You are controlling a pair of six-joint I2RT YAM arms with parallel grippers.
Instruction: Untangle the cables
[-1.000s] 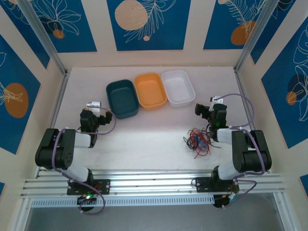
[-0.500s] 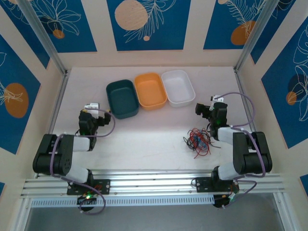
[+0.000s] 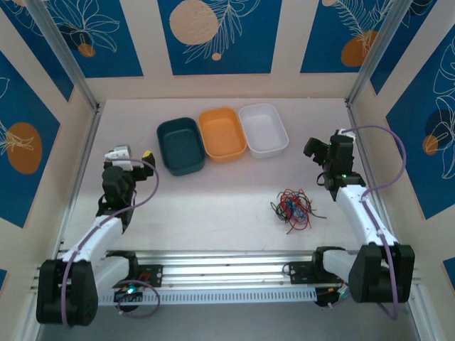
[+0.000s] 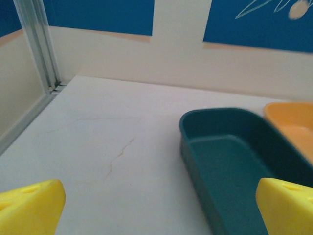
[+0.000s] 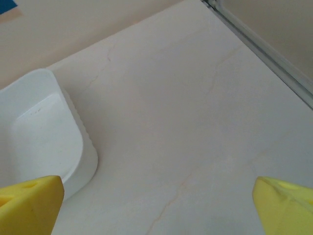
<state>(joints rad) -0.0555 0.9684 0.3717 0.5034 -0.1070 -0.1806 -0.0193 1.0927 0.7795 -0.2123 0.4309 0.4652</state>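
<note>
plainly untouched: cable knot lying free, both claws spread

in the top external view, the cables (image 3: 293, 207) were seen as one small tangle, mostly red with darker strands, lying on the table (image 3: 213, 206) in front of the right arm and well apart from the teal tray (image 3: 180, 145), the orange tray (image 3: 222, 133) and the white tray (image 3: 263, 129). the left gripper (image 3: 131, 153) was held just beside the teal tray; the right gripper (image 3: 318, 149) was held beyond the tangle, near the white tray. nothing was gripped.

in the left wrist view, the left gripper's yellow fingertips (image 4: 29, 208) were shown far apart, the teal tray ahead.

in the right wrist view, the right gripper was likewise spread wide over bare table, the white tray at its left.

the step in hand was judged to be the approach. it would be done well if the right claw were brought over the tangle and closed on one outlying loop, not the dense middle, with the bunch pinned by the other claw.
</note>
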